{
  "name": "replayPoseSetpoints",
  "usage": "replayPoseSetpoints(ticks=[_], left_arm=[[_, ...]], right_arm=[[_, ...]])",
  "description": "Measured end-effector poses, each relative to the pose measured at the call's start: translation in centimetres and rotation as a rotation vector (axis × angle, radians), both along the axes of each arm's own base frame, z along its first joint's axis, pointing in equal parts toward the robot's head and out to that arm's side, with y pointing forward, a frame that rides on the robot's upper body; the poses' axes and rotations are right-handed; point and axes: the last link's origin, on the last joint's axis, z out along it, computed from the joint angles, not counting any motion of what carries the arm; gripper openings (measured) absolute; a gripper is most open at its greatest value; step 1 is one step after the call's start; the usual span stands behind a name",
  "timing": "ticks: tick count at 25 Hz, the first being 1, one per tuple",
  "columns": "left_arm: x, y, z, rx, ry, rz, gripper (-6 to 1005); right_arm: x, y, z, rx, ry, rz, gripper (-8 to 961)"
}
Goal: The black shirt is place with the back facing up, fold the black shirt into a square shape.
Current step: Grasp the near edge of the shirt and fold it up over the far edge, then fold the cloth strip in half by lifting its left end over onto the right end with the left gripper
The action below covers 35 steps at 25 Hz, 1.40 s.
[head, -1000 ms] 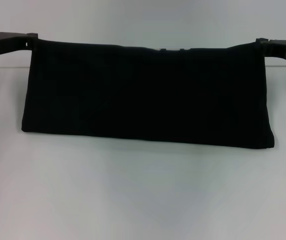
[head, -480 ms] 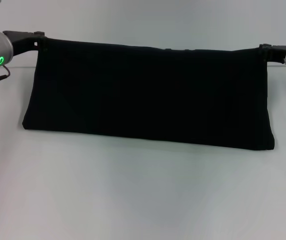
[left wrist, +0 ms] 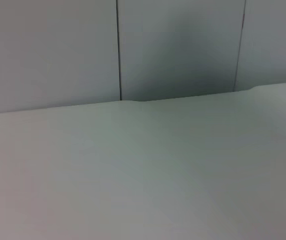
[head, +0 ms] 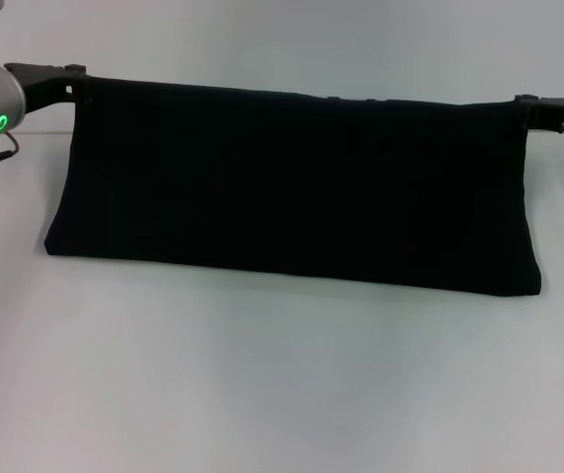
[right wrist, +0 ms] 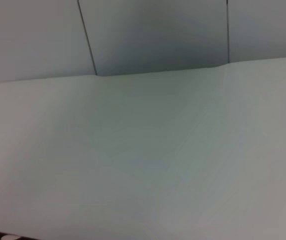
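Black, soft and plain, the large fabric shirt (head: 292,187) is held up as a wide band above the white table (head: 262,384), its far edge stretched taut between the two grippers while its near folded edge rests on the surface. The far left corner is pinched by the left gripper (head: 73,81), and the far right corner is clamped by the right gripper (head: 525,104). Bare tabletop and grey wall panels are shown in both wrist views.
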Motion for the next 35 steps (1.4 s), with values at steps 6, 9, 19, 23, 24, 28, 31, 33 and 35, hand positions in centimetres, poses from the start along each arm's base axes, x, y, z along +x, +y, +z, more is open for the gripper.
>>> replayPoseSetpoints(ticks=[6, 9, 19, 23, 24, 28, 31, 33, 35], left_arm=[[0.0, -0.1, -0.3, 0.002, 0.009, 0.005, 111], [-0.4, 0.0, -0.2, 0.044, 0.022, 0.037, 128], [-3.0, -0.8, 0.9, 0.164, -0.035, 0.153, 260], [-3.2, -2.1, 0.9, 0.092, -0.167, 0.106, 422], [-3.2, -2.4, 0.9, 0.071, -0.196, 0.097, 451], [-2.9, -3.7, 1.1, 0.006, -0.301, 0.071, 567], [-2.9, -4.2, 1.0, -0.026, -0.364, 0.093, 659], [-2.9, -4.4, 0.9, -0.043, -0.37, 0.101, 727], [-3.1, -4.6, 0.6, -0.077, -0.367, 0.124, 795]], right_arm=[[0.0, -0.1, -0.1, -0.006, 0.0, 0.002, 29], [0.1, 0.0, 0.1, 0.005, -0.012, 0.001, 46], [1.2, -0.5, 1.3, 0.027, 0.032, -0.011, 386], [2.0, -2.1, 1.7, -0.014, 0.147, 0.017, 464], [2.2, -2.5, 1.8, -0.02, 0.167, 0.022, 483], [3.3, -4.3, 3.1, -0.045, 0.241, 0.054, 595], [3.6, -5.2, 4.2, -0.065, 0.276, 0.069, 656], [3.7, -5.6, 4.8, -0.09, 0.29, 0.07, 657], [3.9, -5.9, 5.2, -0.121, 0.294, 0.058, 657]])
